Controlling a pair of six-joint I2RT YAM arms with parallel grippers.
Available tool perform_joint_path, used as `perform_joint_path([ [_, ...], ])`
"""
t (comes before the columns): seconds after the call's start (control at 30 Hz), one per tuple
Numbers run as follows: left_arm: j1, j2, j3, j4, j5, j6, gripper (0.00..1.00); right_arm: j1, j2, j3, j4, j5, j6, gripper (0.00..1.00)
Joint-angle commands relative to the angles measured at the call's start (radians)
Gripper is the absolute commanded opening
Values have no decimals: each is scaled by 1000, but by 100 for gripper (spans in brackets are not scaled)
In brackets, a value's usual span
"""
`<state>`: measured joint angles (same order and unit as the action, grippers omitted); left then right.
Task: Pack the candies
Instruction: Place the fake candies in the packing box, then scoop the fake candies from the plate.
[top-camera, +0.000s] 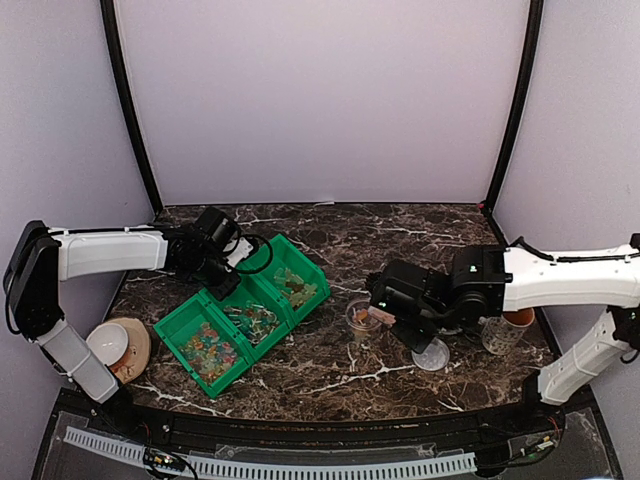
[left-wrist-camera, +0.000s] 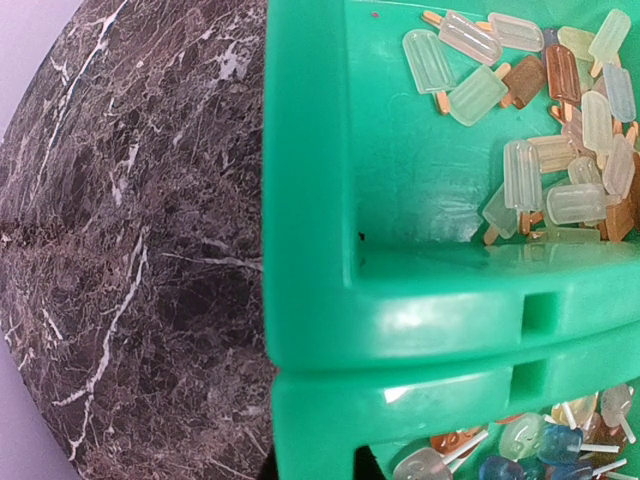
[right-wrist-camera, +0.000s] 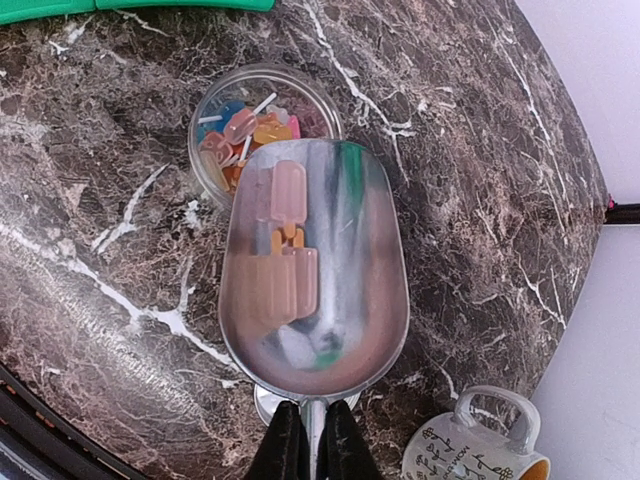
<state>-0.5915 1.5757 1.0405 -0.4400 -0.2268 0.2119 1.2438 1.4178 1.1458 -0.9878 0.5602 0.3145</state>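
Note:
The candies are tiny popsicle and lollipop shapes in mixed colours. They fill the compartments of a green bin (top-camera: 270, 262), seen close in the left wrist view (left-wrist-camera: 560, 150). My left gripper (top-camera: 218, 272) is shut on the bin's wall (left-wrist-camera: 320, 420); only dark finger edges show beside it. My right gripper (right-wrist-camera: 313, 448) is shut on the handle of a metal scoop (right-wrist-camera: 350, 270). The scoop holds pink candies (right-wrist-camera: 288, 195), and its tip is over a small clear tub (right-wrist-camera: 215, 115) partly filled with candies. In the top view the scoop (top-camera: 383, 316) is beside the tub (top-camera: 362, 318).
The tub's clear lid (top-camera: 432, 354) lies on the marble table under the right wrist. A flowered mug (top-camera: 505, 330) stands to the right, also in the right wrist view (right-wrist-camera: 470, 450). A white bowl (top-camera: 108, 343) on a wooden plate is at the near left.

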Motion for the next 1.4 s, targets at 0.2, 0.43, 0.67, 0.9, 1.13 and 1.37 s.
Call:
perform_joint_path([
  [0.2,4,-57,0,84,0,-37,0,13,89,110,-101,-48,14,0],
  [0.43,4,-60,0,81,1,-39,0,16,136,176,-172,-70,35,0],
  [0.67,4,-57,0,81,3,-39,0,17,164,223,-221,-70,57,0],
  [0.9,4,-57,-2,84,37,-47,0,19,140,218,-230,2,102,0],
  [1.13,39,-71,-12,115,216,-100,0,17,55,189,-116,110,141,0],
  [1.37,111,-81,-5,142,473,-210,0,17,-18,152,20,197,160,0],
])
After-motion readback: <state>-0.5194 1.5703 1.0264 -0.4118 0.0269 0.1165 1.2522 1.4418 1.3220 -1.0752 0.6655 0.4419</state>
